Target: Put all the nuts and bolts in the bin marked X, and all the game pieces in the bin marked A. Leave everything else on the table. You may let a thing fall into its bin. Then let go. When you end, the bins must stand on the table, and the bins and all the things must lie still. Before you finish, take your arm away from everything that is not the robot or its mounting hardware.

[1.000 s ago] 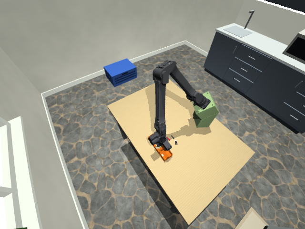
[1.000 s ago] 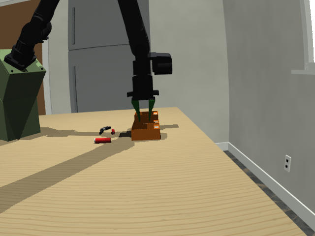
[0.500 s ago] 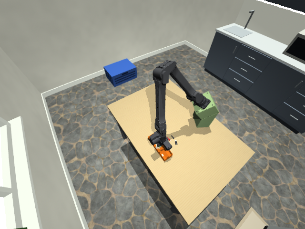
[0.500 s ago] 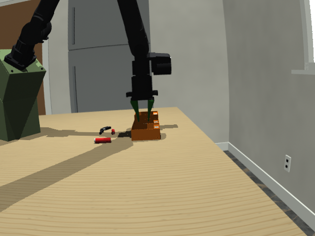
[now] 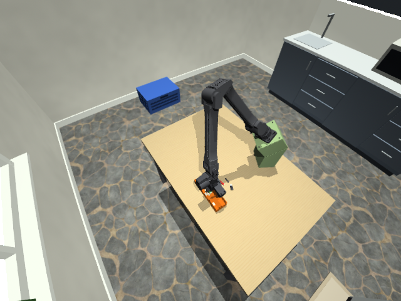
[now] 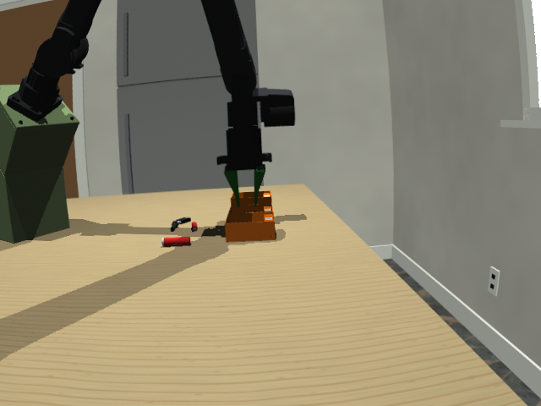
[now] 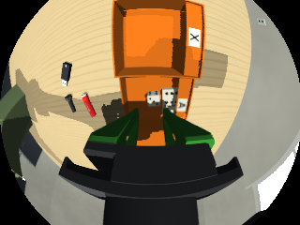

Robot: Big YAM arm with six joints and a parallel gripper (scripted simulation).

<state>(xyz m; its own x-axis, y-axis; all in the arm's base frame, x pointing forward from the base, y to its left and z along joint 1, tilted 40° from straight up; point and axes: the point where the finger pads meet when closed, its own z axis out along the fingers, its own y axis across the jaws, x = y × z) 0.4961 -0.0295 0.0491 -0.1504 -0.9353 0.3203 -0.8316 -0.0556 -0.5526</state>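
A row of orange bins (image 7: 159, 56) stands on the wooden table; it also shows in the exterior view (image 6: 251, 218) and the top view (image 5: 215, 200). The far bin carries an X label (image 7: 194, 39) and looks empty. In the nearer bin lie two white game pieces (image 7: 161, 97), beside a small A label. My gripper (image 7: 151, 112) hangs just above that nearer bin, its green fingers (image 6: 247, 203) apart with nothing between them. On the table left of the bins lie a red cylinder (image 6: 176, 241), a black piece (image 6: 179, 223) and a small red piece (image 6: 194, 226).
The arm's green pedestal (image 5: 270, 145) stands at the table's far side. The bins sit near the table's edge, with the wall beyond. The loose pieces (image 7: 75, 90) lie between the bins and the pedestal.
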